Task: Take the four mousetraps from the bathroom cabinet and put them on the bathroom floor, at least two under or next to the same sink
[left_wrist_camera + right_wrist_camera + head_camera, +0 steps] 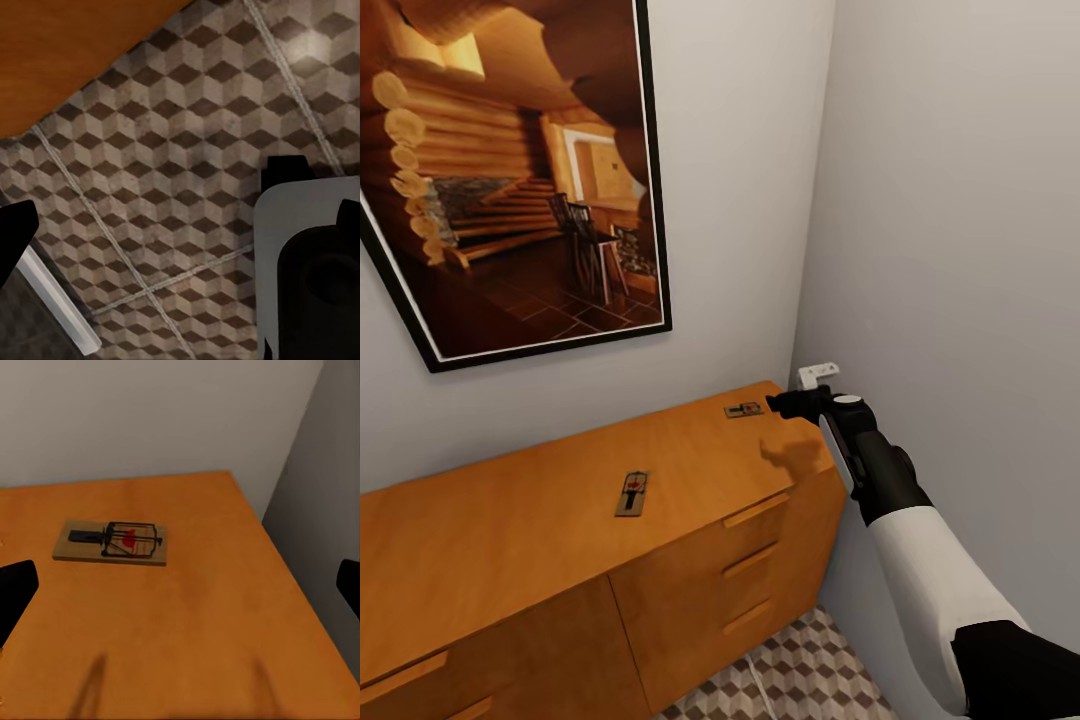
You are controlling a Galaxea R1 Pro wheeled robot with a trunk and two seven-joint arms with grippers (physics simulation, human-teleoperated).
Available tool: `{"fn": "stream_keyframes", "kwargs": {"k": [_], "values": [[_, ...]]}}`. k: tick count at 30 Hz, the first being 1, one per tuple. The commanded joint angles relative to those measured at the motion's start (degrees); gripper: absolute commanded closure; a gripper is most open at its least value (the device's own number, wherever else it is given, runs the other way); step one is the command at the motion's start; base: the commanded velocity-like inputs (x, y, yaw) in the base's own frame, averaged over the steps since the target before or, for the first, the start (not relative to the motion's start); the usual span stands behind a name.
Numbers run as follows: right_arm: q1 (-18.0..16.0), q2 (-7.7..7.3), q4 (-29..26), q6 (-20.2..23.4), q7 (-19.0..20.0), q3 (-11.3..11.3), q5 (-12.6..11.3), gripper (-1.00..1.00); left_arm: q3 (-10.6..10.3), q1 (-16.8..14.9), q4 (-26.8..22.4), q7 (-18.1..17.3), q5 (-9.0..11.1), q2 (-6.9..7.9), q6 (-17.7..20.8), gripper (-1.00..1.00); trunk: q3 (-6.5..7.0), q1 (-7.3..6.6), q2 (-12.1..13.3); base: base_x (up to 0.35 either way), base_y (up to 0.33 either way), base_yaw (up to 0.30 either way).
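- The right end effector [792,403] is hovering above the far right corner of the wide orange-brown wooden cabinet [510,520], just beside a small flat tan wooden mousetrap with dark wire and a red mark [744,409].
- In the right wrist view that same mousetrap [111,542] is lying flat on the cabinet top, ahead of the end effector, whose dark fingertips [15,589] are sitting far apart at the picture's edges; it is released and holding nothing.
- A second tan wooden mousetrap [632,493] is lying nearer the middle of the cabinet top, well apart from the first.
- Judging by this, the step in hand is picking up the corner trap. The board is thin and flat, so the fingers will probably need to come down straddling its narrow width, reaching the wood surface before closing.
- The grey side wall is close on the right, so turning the wrist there could knock it.
- The left wrist view is looking down on the brown, beige and white cube-patterned bathroom floor tiles [187,150], with the cabinet's edge [67,52] near; whether the left end effector is released or clenched I cannot tell.
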Motion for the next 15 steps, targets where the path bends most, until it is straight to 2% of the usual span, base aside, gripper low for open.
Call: {"fn": "stream_keyframes", "kwargs": {"k": [1,15], "values": [[0.0,0.04,-0.1,0.0,0.6,0.0,0.6,-1.0,-0.5,0.0,0.2,0.0,0.5,-0.03,-0.2,-1.0,-0.06,0.0,0.0,0.007,0.0,0.0],[0.0,0.1,-0.1,-0.5,0.8,0.0,0.6,-1.0,-0.5,0.0,0.1,0.0,0.5,0.02,-0.1,-1.0,-0.06,0.0,0.0,0.001,0.0,0.0]]}}
